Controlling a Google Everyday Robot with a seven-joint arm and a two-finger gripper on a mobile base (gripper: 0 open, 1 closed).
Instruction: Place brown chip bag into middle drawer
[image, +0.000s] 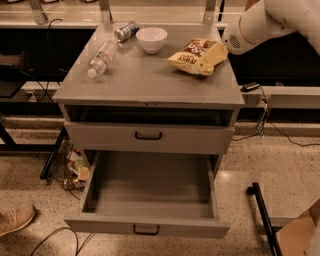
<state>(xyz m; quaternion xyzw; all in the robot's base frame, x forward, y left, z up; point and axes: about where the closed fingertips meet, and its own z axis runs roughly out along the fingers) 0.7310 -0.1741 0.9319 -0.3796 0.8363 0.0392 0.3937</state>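
The brown chip bag (190, 54) lies flat on the back right of the grey cabinet top (145, 82). It is dark brown and pale yellow with white lettering. My gripper (213, 56) is at the bag's right end, low over the top and overlapping the bag's edge; my white arm (260, 22) reaches in from the upper right. The middle drawer (150, 227) is the lowest tier. It is pulled fully out toward the camera and nothing lies in it. It has a small black handle (146, 230) on its front.
A white bowl (152, 39), a can (126, 31) and a clear plastic bottle (101, 57) lie on the back left of the top. The drawer front one tier higher (150, 137) is shut. A shoe (15, 220) is at the lower left, a black bar (262, 220) and a cardboard box (300, 235) at the lower right.
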